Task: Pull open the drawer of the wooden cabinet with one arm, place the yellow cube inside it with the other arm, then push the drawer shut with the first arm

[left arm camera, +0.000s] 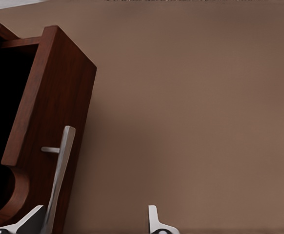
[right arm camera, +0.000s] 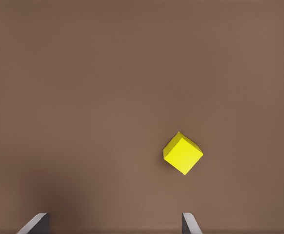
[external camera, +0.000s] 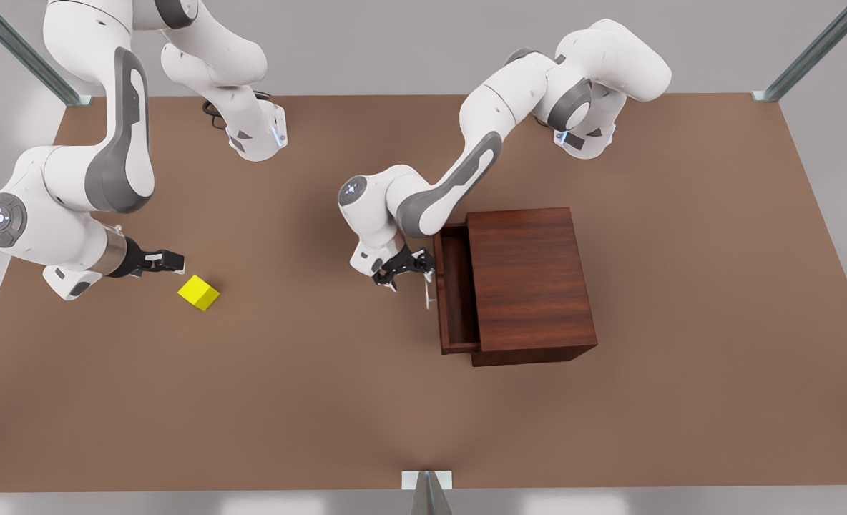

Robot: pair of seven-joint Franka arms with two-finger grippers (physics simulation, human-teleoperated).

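Note:
The wooden cabinet (external camera: 531,279) stands right of the table's middle, and its drawer (external camera: 456,297) is pulled partly out toward the front view's left. My left gripper (external camera: 400,272) (left arm camera: 94,222) is open just in front of the drawer's silver bar handle (external camera: 428,292) (left arm camera: 59,170). The bar lies close beside one fingertip (left arm camera: 34,219), and the fingers do not clamp it. At the front view's left the yellow cube (external camera: 199,292) (right arm camera: 182,152) rests on the table. My right gripper (external camera: 169,261) (right arm camera: 112,225) hovers open close to the cube, with nothing between its fingers.
The brown table (external camera: 323,400) has bare room between the cube and the cabinet and along its near edge. Both arm bases stand at the far edge. Metal frame posts (external camera: 427,493) mark the corners and the near edge's middle.

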